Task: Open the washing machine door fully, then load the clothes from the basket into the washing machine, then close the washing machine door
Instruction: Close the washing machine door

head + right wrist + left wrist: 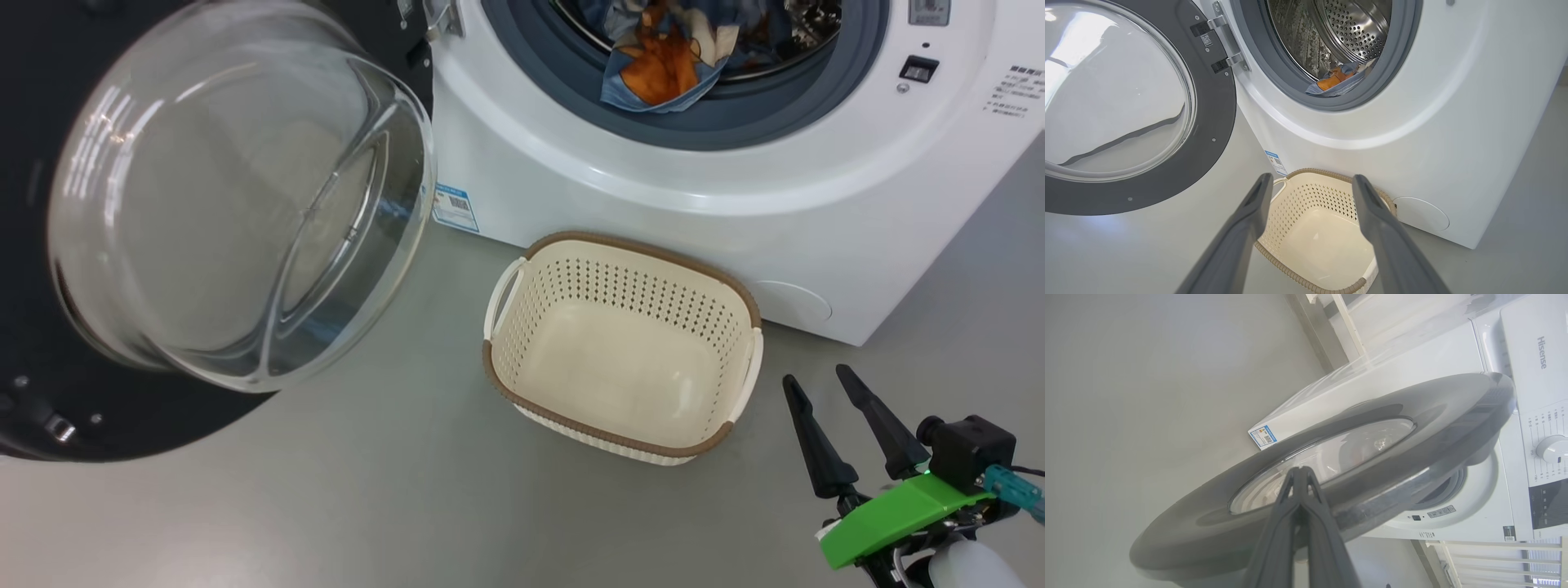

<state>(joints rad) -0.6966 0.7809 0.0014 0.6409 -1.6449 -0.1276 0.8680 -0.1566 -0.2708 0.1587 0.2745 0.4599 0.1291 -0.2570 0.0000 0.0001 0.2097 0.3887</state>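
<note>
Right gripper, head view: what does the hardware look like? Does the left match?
Right gripper: two long, dark, tapering fingers on a bright green bracket, a black camera block, a teal plug with a thin dark cable, and a white forearm. Left gripper, in its wrist view: the same dark grey tapered fingers.

The right gripper (816, 377) is made up of two long black fingers (816, 449), each tapered to a blunt point. Behind the finger bases a flat, bright green plastic bracket (894, 510) is mounted. A black boxy camera (971, 449) with a short round lens barrel is fitted beside it. A teal connector (1012, 487) with a thin dark cable is attached at the camera's outer side. A white rounded forearm shell (976, 567) is seen beneath the bracket. The left gripper (1299, 471) is formed of similar smooth, matte, dark grey fingers.
</note>
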